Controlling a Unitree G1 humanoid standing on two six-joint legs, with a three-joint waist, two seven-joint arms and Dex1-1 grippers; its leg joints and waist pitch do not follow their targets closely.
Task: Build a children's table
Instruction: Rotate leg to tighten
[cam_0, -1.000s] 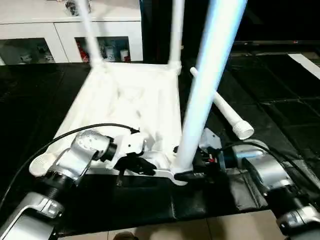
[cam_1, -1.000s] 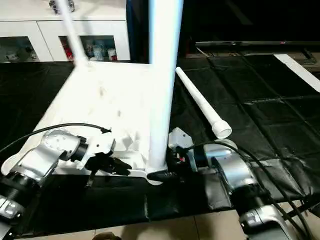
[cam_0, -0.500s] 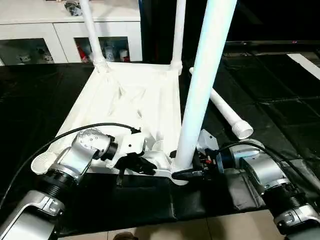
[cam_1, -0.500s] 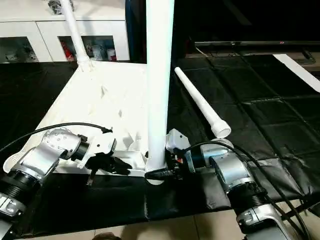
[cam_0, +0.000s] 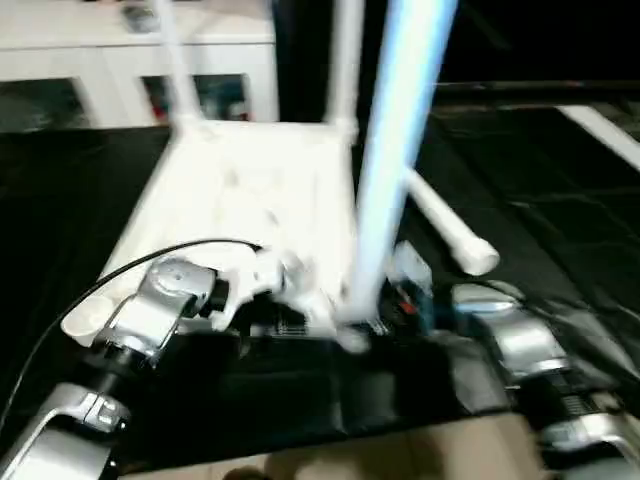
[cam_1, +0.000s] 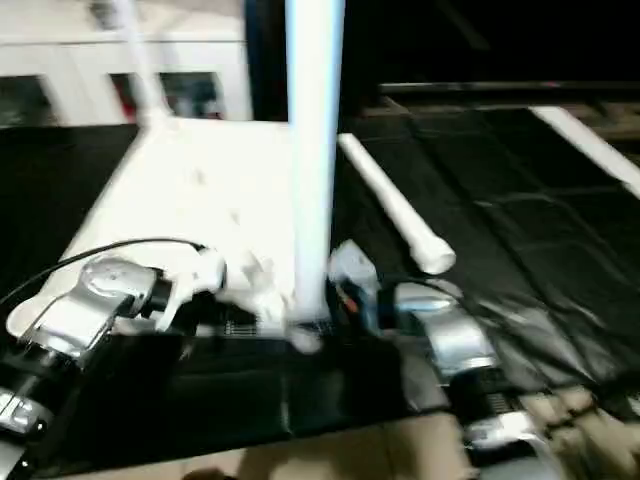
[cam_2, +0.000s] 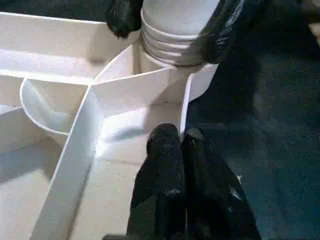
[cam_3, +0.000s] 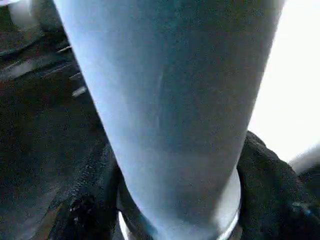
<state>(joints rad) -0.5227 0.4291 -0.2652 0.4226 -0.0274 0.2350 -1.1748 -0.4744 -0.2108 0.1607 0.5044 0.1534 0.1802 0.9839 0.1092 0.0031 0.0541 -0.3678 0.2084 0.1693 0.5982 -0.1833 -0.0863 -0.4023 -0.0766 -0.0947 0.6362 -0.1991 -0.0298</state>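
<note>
The left gripper (cam_2: 181, 142) was clenched, its two black fingers (cam_2: 165, 165) pressed together with the thin wall of the tabletop (cam_0: 255, 185) nipped between their tips, just short of the near corner socket (cam_2: 172, 65). Directly beyond those tips, in the left wrist view, the ribbed base of a leg (cam_2: 175, 25) sat upright in the socket, with the right gripper's fingers (cam_2: 227, 25) set on either side of it and touching it. The right gripper (cam_0: 365, 325) thus grasped the leg at its foot, jaws held apart by its width; in the right wrist view the leg (cam_3: 170, 110) rose straight out from between them, with the black fingertips (cam_3: 265, 170) hugging its lower end. The tabletop lay upside down on a black mat (cam_0: 560, 190), its ribbed underside facing up, stretching away beyond both grippers. To the far side of the right gripper a loose leg (cam_0: 445, 225) lay flat on the mat just beside the tabletop's edge. At the two far corners, two more legs (cam_0: 172, 70) stood upright in their sockets. Beyond them stood a white cabinet (cam_0: 100, 60).
</note>
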